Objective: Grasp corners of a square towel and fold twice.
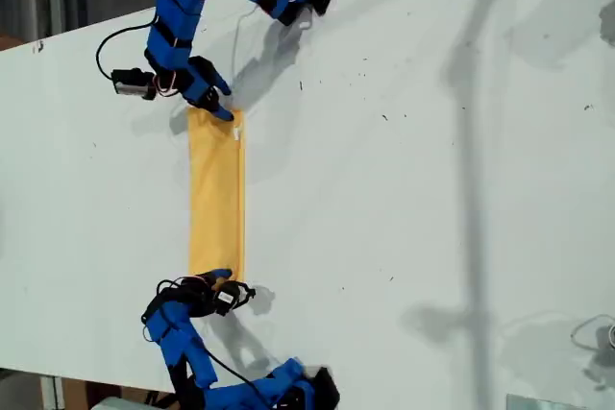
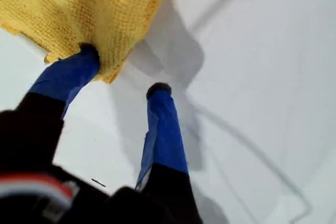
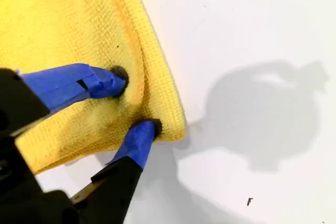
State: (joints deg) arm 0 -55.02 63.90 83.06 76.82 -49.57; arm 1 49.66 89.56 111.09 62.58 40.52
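Keep the towel [image 1: 216, 199] a flat, narrow strip on the table [image 1: 432, 189], left of centre in the exterior view. Close my first hand [image 2: 123, 70], now open astride a corner [image 2: 106, 71], over both layers. Lift evenly with my second hand [image 3: 136, 100], pinched on the cloth.

My first end effector [image 2: 123, 72] low, jaws spread; my second end effector [image 3: 137, 99] low, jaws narrowly parted.
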